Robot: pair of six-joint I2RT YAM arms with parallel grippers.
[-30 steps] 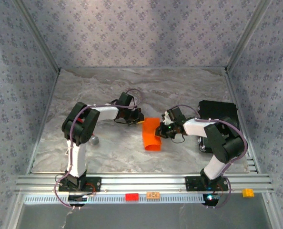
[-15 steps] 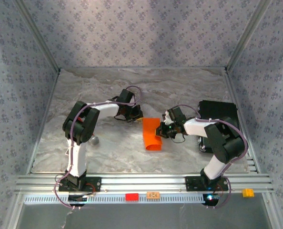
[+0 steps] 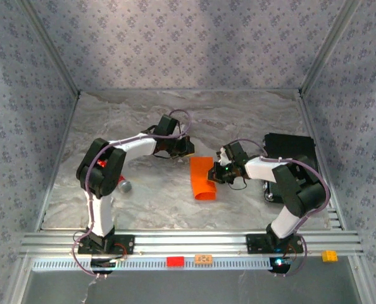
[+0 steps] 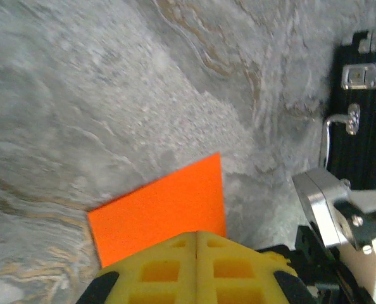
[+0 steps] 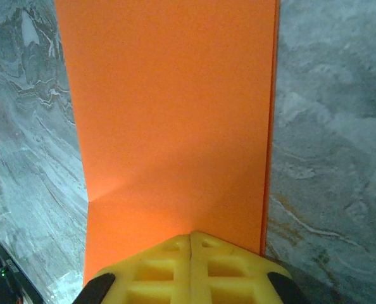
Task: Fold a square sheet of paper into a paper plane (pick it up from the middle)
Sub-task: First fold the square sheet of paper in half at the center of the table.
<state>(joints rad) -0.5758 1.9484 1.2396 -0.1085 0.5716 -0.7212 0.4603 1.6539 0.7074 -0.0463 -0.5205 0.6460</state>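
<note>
- Orange paper [image 3: 203,178] lies mid-table on the grey marbled table top [image 3: 144,202], between the two arms. It looks doubled over into a long strip, with its near end bowed a little.
- Right gripper [image 3: 214,173] sits at the strip's right edge, about halfway along. In the wrist view its yellow fingers [image 5: 226,266] are pressed together, seam closed, tips over the paper [image 5: 175,107]. Cannot tell whether they touch the paper.
- In the same view a second layer's edge shows along the paper's right side, and there is a small dent at its left edge.
- Left gripper [image 3: 187,151] hangs just off the strip's far left corner. Its yellow fingers [image 4: 156,272] are also pressed together, holding nothing, and the paper's corner [image 4: 159,212] lies just beyond the tips.
- Black case [image 3: 289,158] stands at the right of the table, beside the right arm.
- Red block [image 3: 175,261] and yellow block [image 3: 329,256] rest on the near rail.
</note>
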